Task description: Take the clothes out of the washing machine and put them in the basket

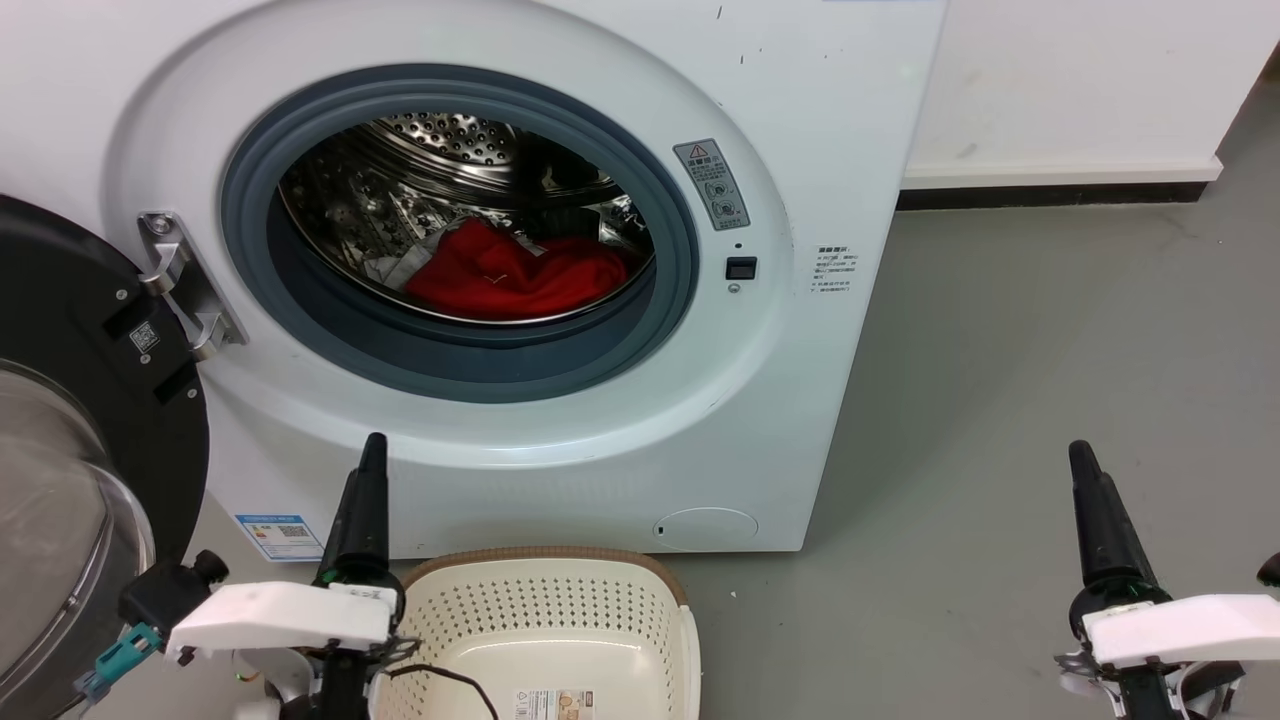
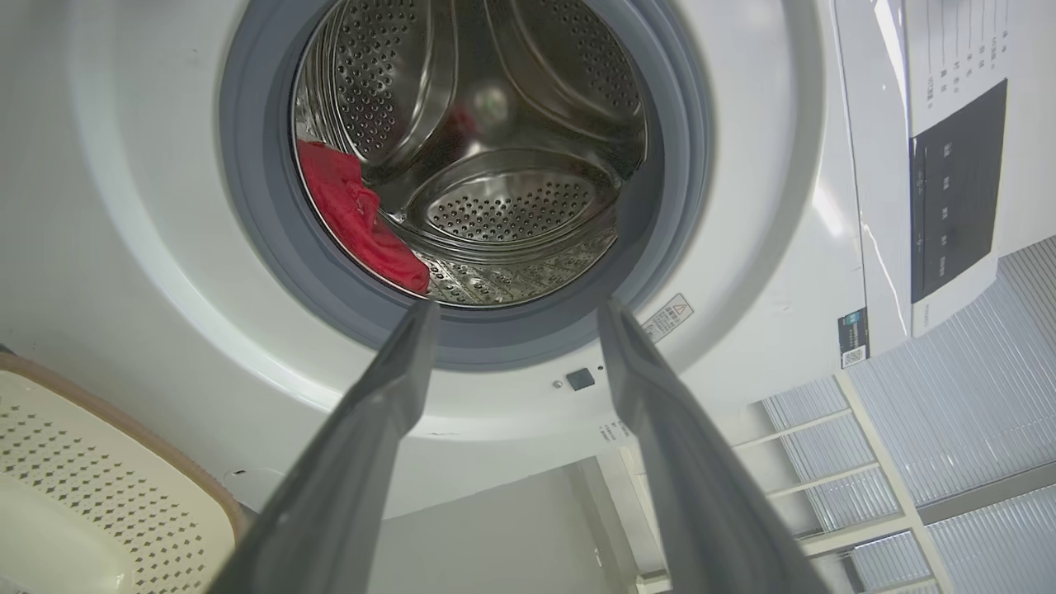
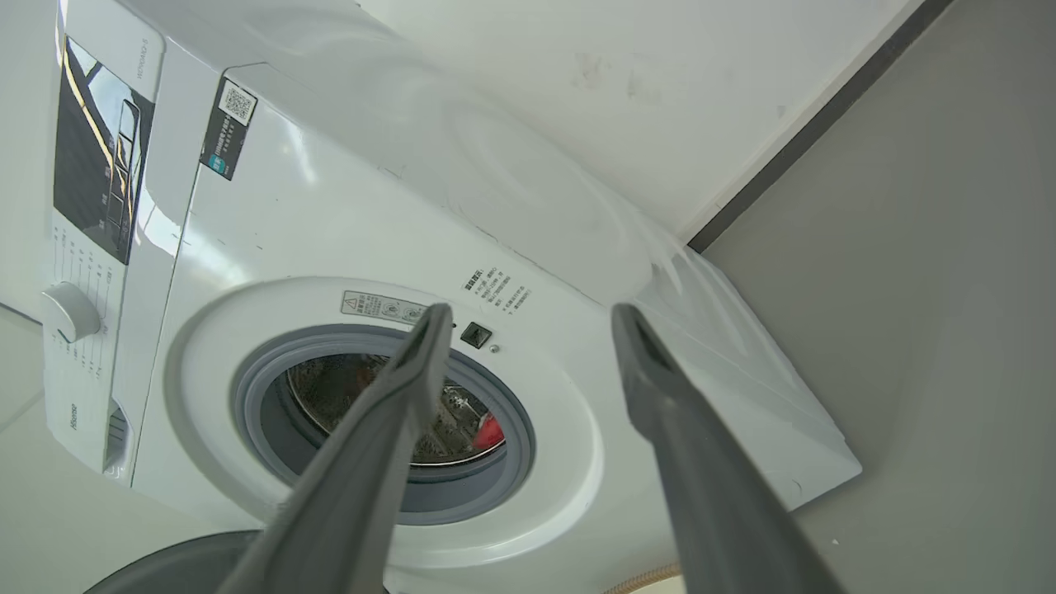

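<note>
A white wall [image 1: 1080,80] stands at the back. Along its foot runs a white ledge [image 1: 1060,172], with a black strip [image 1: 1050,195] just under it. A grey floor [image 1: 1050,350] spreads out from the wall. A faint scuff [image 1: 967,150] marks the wall just above the ledge, and dull smudges [image 3: 590,70] sit higher up. A white speck [image 1: 733,594] lies on the floor, well away from the wall. Pale ribbed panels [image 2: 965,412] in white frames appear too; where they stand relative to the wall is unclear.
</note>
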Robot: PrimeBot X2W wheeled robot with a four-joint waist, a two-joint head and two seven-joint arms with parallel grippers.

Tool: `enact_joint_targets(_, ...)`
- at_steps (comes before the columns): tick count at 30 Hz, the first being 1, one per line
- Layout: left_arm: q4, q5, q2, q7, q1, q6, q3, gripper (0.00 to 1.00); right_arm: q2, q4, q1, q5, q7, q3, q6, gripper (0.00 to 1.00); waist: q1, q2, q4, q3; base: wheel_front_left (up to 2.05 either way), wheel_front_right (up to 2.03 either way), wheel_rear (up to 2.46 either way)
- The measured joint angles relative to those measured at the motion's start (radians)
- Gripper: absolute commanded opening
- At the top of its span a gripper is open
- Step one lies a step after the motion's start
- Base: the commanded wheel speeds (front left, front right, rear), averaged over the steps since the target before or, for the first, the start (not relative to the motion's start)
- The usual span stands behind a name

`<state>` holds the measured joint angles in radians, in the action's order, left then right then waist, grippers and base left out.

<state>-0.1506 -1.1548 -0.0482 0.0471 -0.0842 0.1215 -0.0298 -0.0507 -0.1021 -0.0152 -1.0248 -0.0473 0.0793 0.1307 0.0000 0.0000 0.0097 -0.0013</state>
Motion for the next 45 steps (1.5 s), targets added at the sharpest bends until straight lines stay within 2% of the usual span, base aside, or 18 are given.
enact_joint_targets(7,0.016,0.162,0.000,0.023,-0.003,-0.012,0.035,1.00,0.000,0.022,0.010,0.189,-0.023,-0.007,0.000,1.00,0.0000,0.0000,0.001,0.000,0.00,0.00,0.00)
enact_joint_targets(14,0.020,0.306,0.000,0.045,-0.004,-0.025,0.059,1.00,0.000,0.031,0.021,0.323,-0.042,-0.011,0.000,1.00,0.0000,0.0000,0.002,-0.002,0.00,0.00,0.00)
enact_joint_targets(24,0.012,0.486,-0.001,0.074,-0.006,-0.038,0.083,1.00,0.000,0.057,0.039,0.476,-0.045,-0.013,0.000,1.00,0.0000,0.0001,0.004,-0.005,0.00,0.00,0.00)
enact_joint_targets(45,-0.024,0.774,-0.005,0.128,-0.020,-0.074,0.094,1.00,0.000,0.109,0.078,0.764,-0.050,-0.023,0.000,1.00,0.0000,0.0000,0.012,-0.009,0.00,0.00,0.00)
